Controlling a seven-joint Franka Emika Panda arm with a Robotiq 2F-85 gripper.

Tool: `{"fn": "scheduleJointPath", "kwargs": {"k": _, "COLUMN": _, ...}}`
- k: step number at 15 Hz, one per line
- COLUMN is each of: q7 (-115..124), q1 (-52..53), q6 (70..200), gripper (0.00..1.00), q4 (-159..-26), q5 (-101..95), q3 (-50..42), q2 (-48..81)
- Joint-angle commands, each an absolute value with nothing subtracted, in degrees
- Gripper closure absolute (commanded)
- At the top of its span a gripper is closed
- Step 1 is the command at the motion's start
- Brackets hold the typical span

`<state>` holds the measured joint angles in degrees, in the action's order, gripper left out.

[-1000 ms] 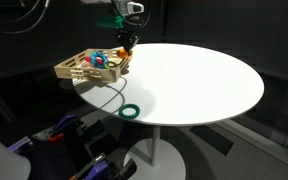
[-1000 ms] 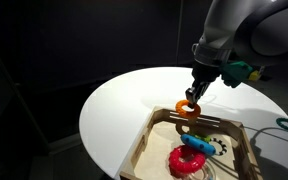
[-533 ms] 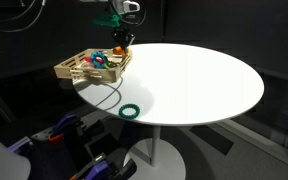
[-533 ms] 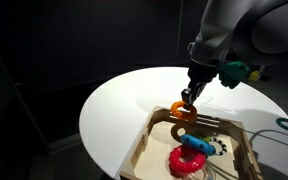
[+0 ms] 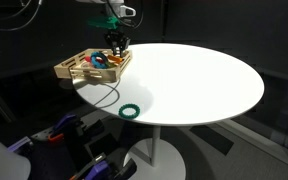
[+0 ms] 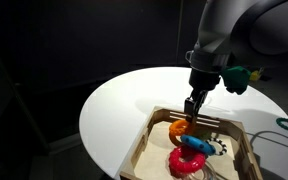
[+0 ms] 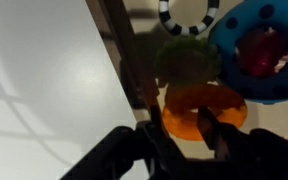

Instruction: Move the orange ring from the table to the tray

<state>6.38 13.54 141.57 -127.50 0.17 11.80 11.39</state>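
Orange ring (image 6: 180, 127): chunky, glossy, sits tilted inside the tray (image 6: 144, 140), off the white worktop (image 6: 114, 110). It sits just inside the tray's wall on the side facing the worktop's middle. Wrist view shows ring (image 7: 197, 106) blurred, close beside the wall (image 7: 124, 50). Pincer (image 6: 190, 113) is right over it; contact unclear. Tray is light wood with slatted sides and sits at the worktop edge (image 5: 84, 66).

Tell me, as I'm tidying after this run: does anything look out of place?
One thing: a green ring lies alone near the rim of the table, well apart from the tray that holds the other toys. Nothing looks spilled or damaged.
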Motion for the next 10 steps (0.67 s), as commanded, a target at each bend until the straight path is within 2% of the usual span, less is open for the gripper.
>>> {"fn": "scheduleJointPath", "kwargs": {"k": 1, "q7": 7.86, "q1": 13.73, "q6": 137.3, "gripper": 0.25, "q4": -126.96, "q5": -3.49, "q3": 10.42, "q2": 12.38}}
{"fn": "scheduleJointPath", "kwargs": {"k": 4, "q7": 12.69, "q1": 14.8, "q6": 133.15, "gripper": 0.02, "q4": -125.92, "q5": -9.64, "q3": 8.98, "q2": 13.75}}
{"fn": "scheduleJointPath", "kwargs": {"k": 10, "q7": 12.2, "q1": 13.96, "q6": 131.58, "gripper": 0.0, "q4": -127.24, "q5": -11.42, "q3": 8.71, "q2": 14.11}}
